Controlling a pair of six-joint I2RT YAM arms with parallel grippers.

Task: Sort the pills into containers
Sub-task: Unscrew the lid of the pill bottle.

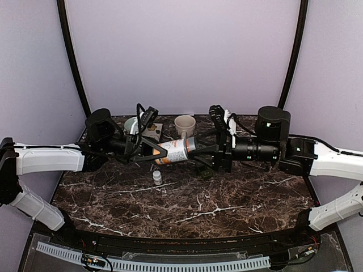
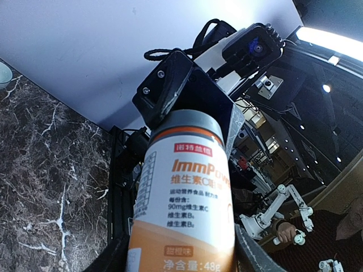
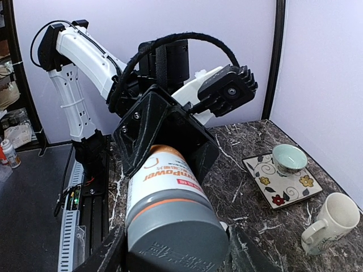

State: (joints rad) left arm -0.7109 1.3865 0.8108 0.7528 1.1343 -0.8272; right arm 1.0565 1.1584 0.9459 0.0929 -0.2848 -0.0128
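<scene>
A large white and orange pill bottle (image 1: 174, 151) with a grey cap hangs on its side above the back of the marble table (image 1: 187, 209), held between both arms. My left gripper (image 1: 150, 152) is shut on its orange bottom end, whose label (image 2: 190, 192) fills the left wrist view. My right gripper (image 1: 199, 149) is shut on the grey cap (image 3: 176, 238). Each wrist view shows the other gripper clamped on the far end. No loose pills show. The containers are in view.
A small white vial (image 1: 157, 177) stands on the table just below the bottle. Behind it are a cream mug (image 1: 185, 125) and a pale green bowl (image 3: 288, 158) on a flowered tile (image 3: 283, 184). Curved black poles frame the back wall.
</scene>
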